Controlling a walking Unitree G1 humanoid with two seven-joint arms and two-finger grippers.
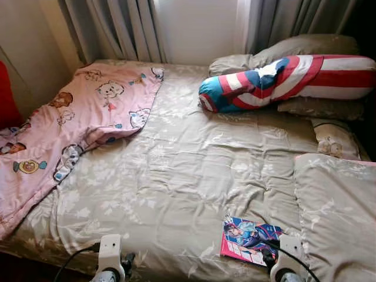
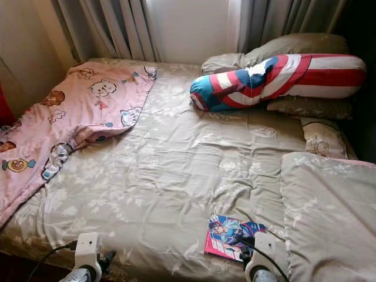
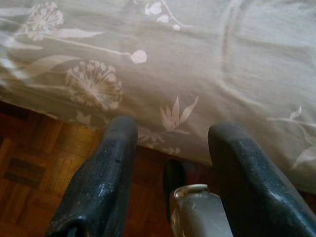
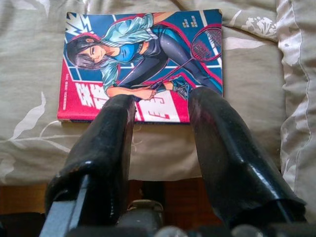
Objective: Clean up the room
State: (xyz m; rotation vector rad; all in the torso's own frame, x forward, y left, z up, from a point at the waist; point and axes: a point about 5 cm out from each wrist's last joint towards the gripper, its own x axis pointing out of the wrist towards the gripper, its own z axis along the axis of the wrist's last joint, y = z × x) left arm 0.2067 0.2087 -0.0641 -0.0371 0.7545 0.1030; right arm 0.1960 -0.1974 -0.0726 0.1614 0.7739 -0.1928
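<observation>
A comic book (image 1: 249, 239) with a blue and red cover lies flat near the bed's front edge, right of centre. My right gripper (image 4: 163, 99) hovers just in front of the book (image 4: 143, 64), open, its fingertips over the book's near edge with nothing between them. My left gripper (image 3: 173, 127) stands open at the bed's front edge further left, over the hanging bedspread (image 3: 197, 59) and the wooden floor (image 3: 34, 168). Both wrists (image 1: 110, 255) show at the bottom of the head views.
The bed (image 1: 176, 176) has an olive floral cover. A pink cartoon blanket (image 1: 76, 123) drapes its left side. A red, white and blue bolster (image 1: 282, 79) and pillows (image 1: 305, 47) lie at the head; a folded quilt (image 1: 338, 211) sits front right. Curtains (image 1: 117, 26) hang behind.
</observation>
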